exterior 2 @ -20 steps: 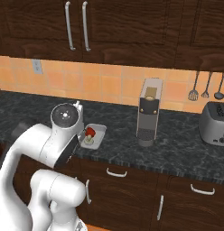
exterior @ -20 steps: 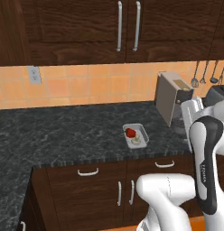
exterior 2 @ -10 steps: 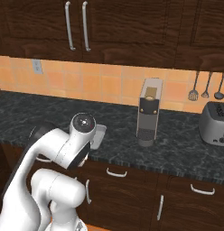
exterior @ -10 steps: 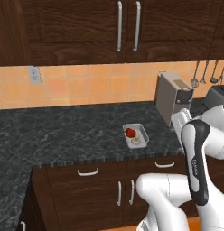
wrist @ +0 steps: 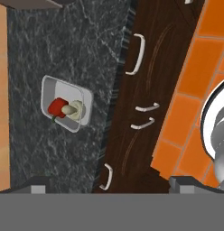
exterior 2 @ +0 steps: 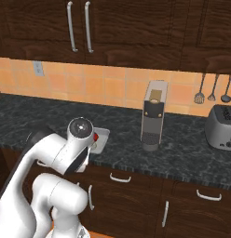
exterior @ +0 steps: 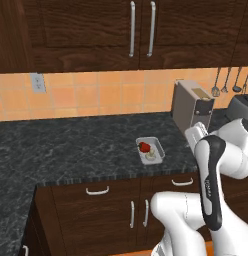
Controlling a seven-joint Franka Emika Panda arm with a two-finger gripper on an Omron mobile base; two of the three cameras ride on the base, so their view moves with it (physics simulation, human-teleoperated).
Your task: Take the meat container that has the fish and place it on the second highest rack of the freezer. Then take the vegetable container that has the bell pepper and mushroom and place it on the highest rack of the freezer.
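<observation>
Hovering with fingers spread wide, gripping nothing.
Looking down on vegetable container (wrist: 66, 103) lying left of coffee machine (exterior: 192, 111), holding bell pepper (wrist: 56, 107) touching mushroom (wrist: 73, 110).

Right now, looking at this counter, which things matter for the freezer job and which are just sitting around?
Belongs to the job:
- vegetable container on the counter, near its front edge
- bell pepper inside it
- mushroom inside it, beside the pepper

Just lying about:
- coffee machine
- toaster
- hanging utensils
- wall outlet
</observation>
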